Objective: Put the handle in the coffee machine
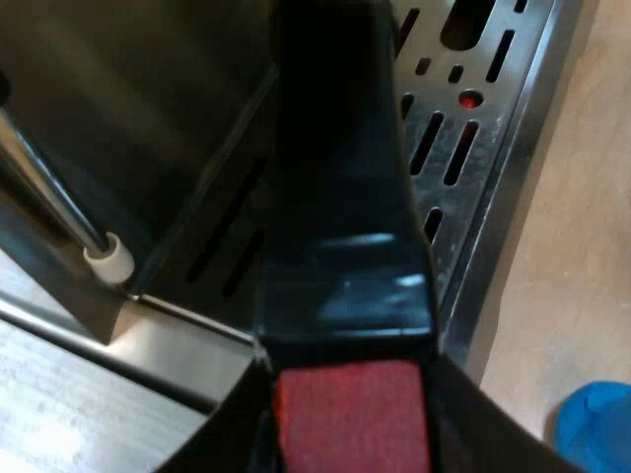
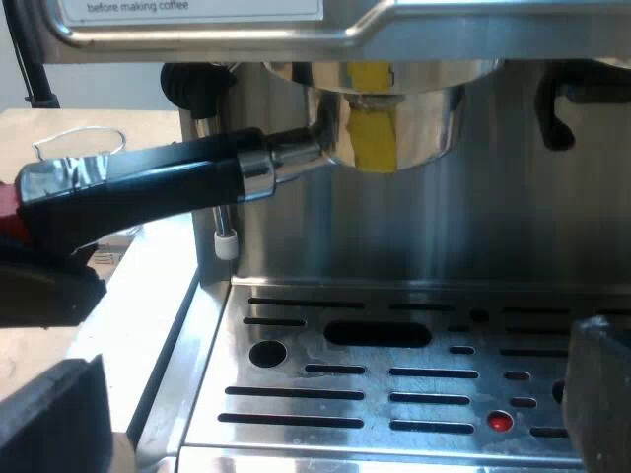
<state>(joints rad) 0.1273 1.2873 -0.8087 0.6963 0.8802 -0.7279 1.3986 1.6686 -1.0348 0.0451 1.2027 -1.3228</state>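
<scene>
LIVE | left gripper (image 1: 353, 443) clamped on portafilter handle (image 1: 340, 197) at its red end (image 1: 350, 409), probably for leverage in the locking twist | basket (image 2: 394, 123) up under espresso machine (image 2: 444, 227) brew head, well ahead of those fingers; twist looks not yet done | right gripper (image 2: 325, 404) splayed, empty, facing drip tray (image 2: 286, 389), clear of the swing

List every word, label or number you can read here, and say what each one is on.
"before making coffee": on the white label at the top of the coffee machine.
The rest of that label is cut off, so nothing more of it can be read.
The handle and the drip tray carry no readable text.
</scene>
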